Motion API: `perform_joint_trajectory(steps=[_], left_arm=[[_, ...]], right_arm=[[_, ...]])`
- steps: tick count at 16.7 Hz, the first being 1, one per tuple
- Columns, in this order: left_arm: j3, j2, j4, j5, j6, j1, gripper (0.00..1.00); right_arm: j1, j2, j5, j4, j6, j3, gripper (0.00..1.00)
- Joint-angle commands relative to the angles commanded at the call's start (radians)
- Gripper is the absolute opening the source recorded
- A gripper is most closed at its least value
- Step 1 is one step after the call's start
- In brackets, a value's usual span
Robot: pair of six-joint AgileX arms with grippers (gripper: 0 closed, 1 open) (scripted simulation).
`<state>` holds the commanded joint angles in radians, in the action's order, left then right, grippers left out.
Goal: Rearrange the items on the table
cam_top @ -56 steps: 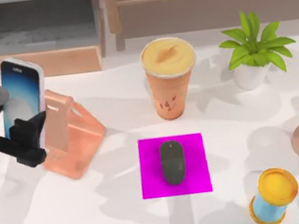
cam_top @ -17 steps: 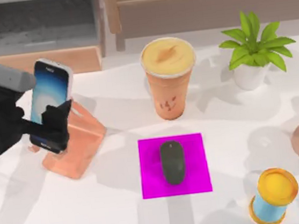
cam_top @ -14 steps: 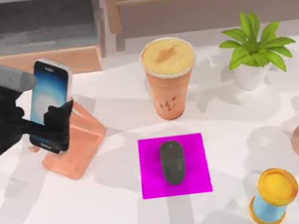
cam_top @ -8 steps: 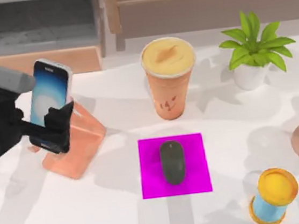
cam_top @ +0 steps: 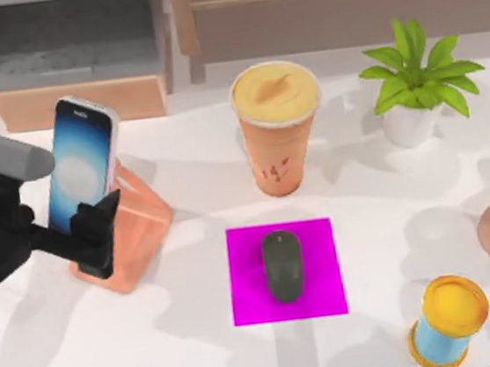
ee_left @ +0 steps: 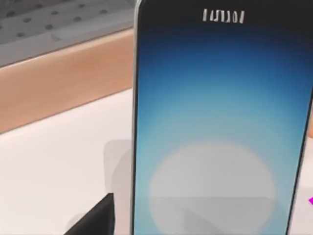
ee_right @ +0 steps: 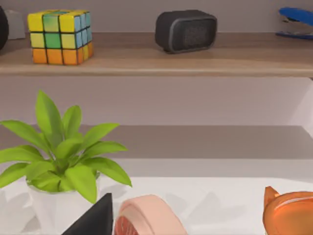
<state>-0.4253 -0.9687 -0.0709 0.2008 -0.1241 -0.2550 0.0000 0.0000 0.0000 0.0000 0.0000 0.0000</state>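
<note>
White table (cam_top: 204,365) carrying mouse (cam_top: 283,265) on magenta mat (cam_top: 327,294), cup (cam_top: 278,126), plant (cam_top: 416,75), left gripper (cam_top: 72,231) drawing back from phone (cam_top: 81,162) on orange stand (cam_top: 134,223), shelves (ee_right: 161,61) standing behind.

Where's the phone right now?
Top view, table's left side: the smartphone stands upright on the orange stand, released by the left gripper, left of the drink cup.

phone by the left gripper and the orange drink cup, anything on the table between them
In the top view, only the pink phone stand beside the smartphone released by the left gripper; from there to the orange drink cup is bare table.
</note>
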Motion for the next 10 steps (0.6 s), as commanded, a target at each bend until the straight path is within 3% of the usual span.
perform_joint_trajectory(steps=[4,10], left_arm=[[0.009,0.027,-0.001,-0.006,0.003,0.013,1.00],[0.130,0.302,0.019,-0.060,0.040,0.081,1.00]], right_arm=[[0.000,0.000,0.000,0.000,0.000,0.000,1.00],[0.000,0.000,0.000,0.000,0.000,0.000,1.00]])
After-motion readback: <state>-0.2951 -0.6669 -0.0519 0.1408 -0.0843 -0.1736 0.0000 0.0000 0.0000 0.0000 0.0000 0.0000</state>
